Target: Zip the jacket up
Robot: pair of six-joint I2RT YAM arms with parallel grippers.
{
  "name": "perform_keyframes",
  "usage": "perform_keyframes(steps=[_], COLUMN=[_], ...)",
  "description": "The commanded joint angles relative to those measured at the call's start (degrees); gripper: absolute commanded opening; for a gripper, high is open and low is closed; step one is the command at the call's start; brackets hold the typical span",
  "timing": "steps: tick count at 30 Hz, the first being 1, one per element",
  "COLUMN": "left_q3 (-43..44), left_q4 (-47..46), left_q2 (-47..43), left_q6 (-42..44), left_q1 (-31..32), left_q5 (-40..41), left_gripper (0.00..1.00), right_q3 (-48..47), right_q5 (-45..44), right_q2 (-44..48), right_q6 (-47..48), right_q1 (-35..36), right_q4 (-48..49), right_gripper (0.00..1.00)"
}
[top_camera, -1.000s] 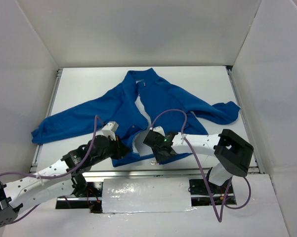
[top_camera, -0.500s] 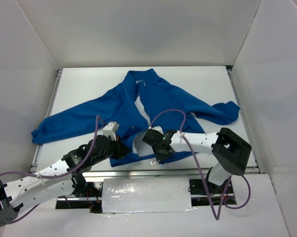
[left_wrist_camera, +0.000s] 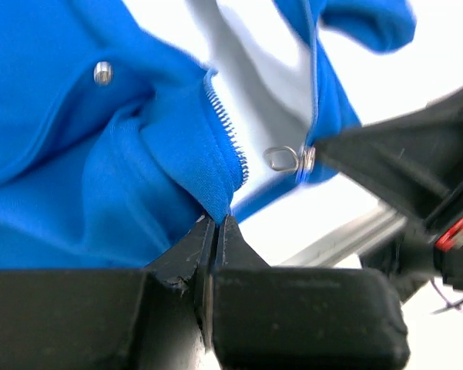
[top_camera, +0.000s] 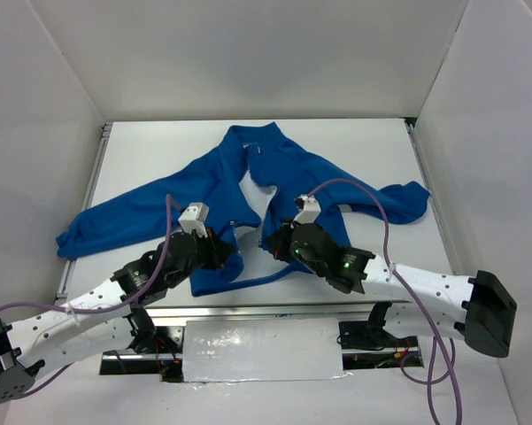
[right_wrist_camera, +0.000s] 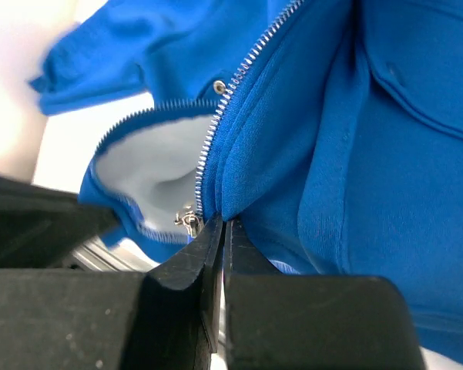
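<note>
Jacket [top_camera: 288, 181] lies face-up on the table [top_camera: 150, 146]. The collar [top_camera: 252, 137] is at 12 o'clock, the hem at 6 o'clock by the arm bases, and one sleeve [top_camera: 115, 221] runs out toward 8 o'clock.

Left side: the left gripper [top_camera: 223, 254] sits at the hem of the left front panel. In its wrist view the left gripper [left_wrist_camera: 216, 226] has its jaws pressed together, pinching the bottom corner of that panel just under the last teeth [left_wrist_camera: 225, 131]. A snap [left_wrist_camera: 102, 73] shows on the fleece at 10 o'clock from the pinch.

Middle: a pale gap runs between the two front edges from hem to collar, so nothing is zipped. The two hem corners are near each other but apart.

Right side: the right gripper [top_camera: 270, 241] is at the hem of the other panel. In its wrist view the right gripper [right_wrist_camera: 219, 227] has its jaws closed on the fabric edge right beside the slider [right_wrist_camera: 189, 223]. The slider hangs at the bottom end of its row of teeth [right_wrist_camera: 231, 100].

Progress, as I judge it: early, with both lower corners gripped and nothing more done. Left to do — bring the bare end into the slider, seat it, then run the slider toward 12 o'clock up to the collar.
</note>
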State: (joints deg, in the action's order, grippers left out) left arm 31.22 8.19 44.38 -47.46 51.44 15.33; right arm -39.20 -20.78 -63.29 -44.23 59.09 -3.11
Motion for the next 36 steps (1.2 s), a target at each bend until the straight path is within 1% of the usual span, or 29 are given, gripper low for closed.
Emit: perform_keyframes(steps=[1,3,5,7,8,9,10,11,12,13,14,15,16,17,18,19,20,21,22,24,25,26,27,28,30,31,33,34,36], left_q3=[1.83,1.04,-0.46,-0.99,-0.81,-0.46,0.58,1.20,1.73,2.43,2.61,2.79,2.70,2.79,2.88,2.97,2.97,2.79,2.70,2.62,2.53,2.44,2.27,2.26,2.96,3.05,3.06,2.97,2.62], left_q4=[-7.47,-11.67,-14.32,-16.62,-16.88,-16.54,-15.40,-14.70,-13.99,-13.03,-12.85,-12.76,-12.76,-12.58,-12.41,-12.06,-11.44,-11.35,-11.35,-11.00,-10.82,-10.82,-11.08,-11.09,-11.00,-11.00,-11.17,-11.26,-11.52], left_q2=[-0.87,-1.57,-2.89,-3.51,-3.60,-3.43,-3.16,-2.46,-2.20,-1.93,-1.76,-1.84,-2.10,-2.37,-2.46,-2.63,-2.98,-3.07,-3.25,-3.42,-3.60,-3.51,-3.51,-3.42,-3.16,-2.99,-3.07,-3.33,-3.69], left_q6=[2.20,3.68,4.92,6.33,6.68,7.03,7.21,7.30,7.47,7.47,7.56,7.65,7.73,8.00,8.00,8.09,8.09,8.26,8.35,9.05,9.05,8.88,8.88,8.79,8.79,8.88,8.88,8.88,8.97], left_q1=[-0.46,-0.46,-0.46,-0.55,-0.55,-0.55,-0.64,-0.64,-0.64,-0.73,-0.81,-0.82,-0.90,-0.90,-0.90,-0.90,-0.99,-1.17,-1.17,-1.17,-1.17,-1.25,-1.25,-1.25,-1.25,-1.25,-1.34,-1.34,-1.34], left_q5=[6.89,9.26,10.07,10.94,11.47,12.00,13.05,13.58,14.11,14.72,14.90,14.99,14.90,14.73,14.64,14.73,14.64,14.64,14.55,14.20,14.37,14.98,15.16,15.25,14.99,14.99,14.90,14.81,14.64], left_gripper=[0.00,0.00,0.00,0.00,0.00,0.00,0.00,0.00,0.00,0.00,0.00,0.00,0.00,0.00,0.00,0.00,0.00,0.00,0.00,0.00,0.00,0.00,0.00,0.00,0.00,0.00,0.00,0.00,0.00], right_q3=[4.48,5.09,6.76,3.71,-2.57,-6.38,-9.81,-16.11,-18.61,-18.72,-15.50,-9.64,4.26,9.53,11.58,7.69,6.08,5.28,5.88,7.73,6.08,3.54,-0.40,-7.83,-11.41,-10.90,-6.97,-5.29,-1.43], right_q5=[1.93,-1.17,-2.26,-5.48,-8.98,-24.16,-34.14,-42.42,-49.64,-50.32,-48.68,-35.52,-25.99,-17.37,-14.15,-16.03,-16.83,-12.93,-6.97,11.88,26.17,30.57,32.71,26.38,12.49,4.25,3.72,4.25,5.39], right_q2=[1.76,2.72,2.38,-3.48,-7.08,-11.03,-18.03,-20.19,-21.17,-21.00,-16.21,-11.64,-6.55,0.64,1.49,1.15,-1.55,-2.27,-1.58,4.79,6.23,6.68,4.25,1.70,-3.66,-6.99,-7.03,-5.11,-3.34], right_q6=[5.96,8.71,18.71,24.42,24.89,22.46,11.12,3.35,-4.12,-9.94,-3.82,6.51,18.09,19.95,19.36,17.09,18.11,22.13,23.82,28.38,33.45,34.72,39.96,41.66,41.42,41.42,40.37,39.06,36.16], right_q1=[0.58,2.94,4.97,4.89,4.98,5.42,5.77,6.12,6.39,6.82,7.18,7.44,6.92,6.22,5.69,5.69,5.86,6.03,5.95,4.99,4.90,4.72,4.54,4.63,4.63,4.54,4.45,4.45,4.37], right_q4=[16.47,16.65,18.40,12.38,2.69,-3.85,-9.57,-22.94,-28.47,-26.79,-16.41,-0.74,27.00,36.85,40.61,33.60,32.39,32.73,35.08,38.69,36.10,31.90,25.07,13.43,9.54,11.79,16.10,22.13,27.26], right_gripper=[0.00,0.00,0.00,0.00,0.00,0.00,0.00,0.00,0.00,0.00,0.00,0.00,0.00,0.00,0.00,0.00,0.00,0.00,0.00,0.00,0.00,0.00,0.00,0.00,0.00,0.00,0.00,0.00,0.00])
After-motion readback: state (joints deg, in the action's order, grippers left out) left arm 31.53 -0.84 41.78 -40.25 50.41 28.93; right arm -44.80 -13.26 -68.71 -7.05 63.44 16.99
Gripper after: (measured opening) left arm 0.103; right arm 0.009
